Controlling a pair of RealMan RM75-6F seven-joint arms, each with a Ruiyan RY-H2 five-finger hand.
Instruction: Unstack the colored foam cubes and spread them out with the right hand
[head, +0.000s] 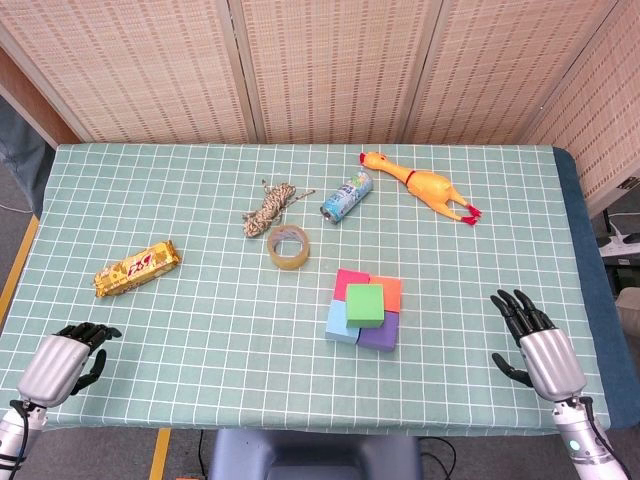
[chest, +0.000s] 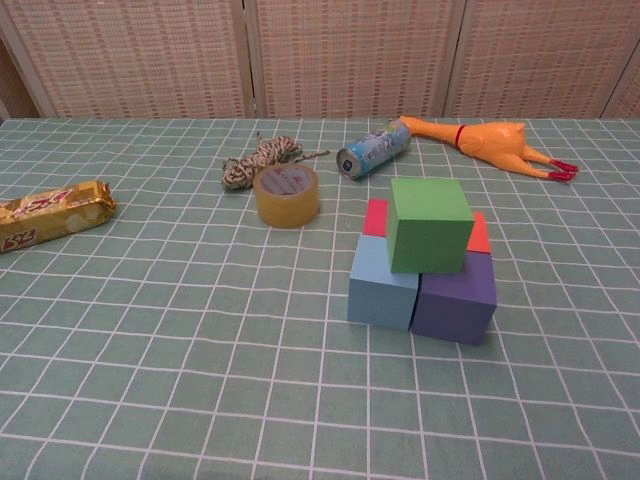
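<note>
Woven screens behind, green checked tabletop (head: 200, 330) below. Right hand (head: 535, 345) spread, holding nothing, well right of mid-tabletop foam cubes. Best to pinch green cube (chest: 430, 224) by its sides, lift straight up, avoid nudging base four.

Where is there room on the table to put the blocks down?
Bare checked cloth lies between the stacked foam cubes, green one on top, and the right hand, and left of them below the gold snack bar. Behind the cubes it is crowded: tape roll, twine bundle, small can, rubber chicken.
</note>
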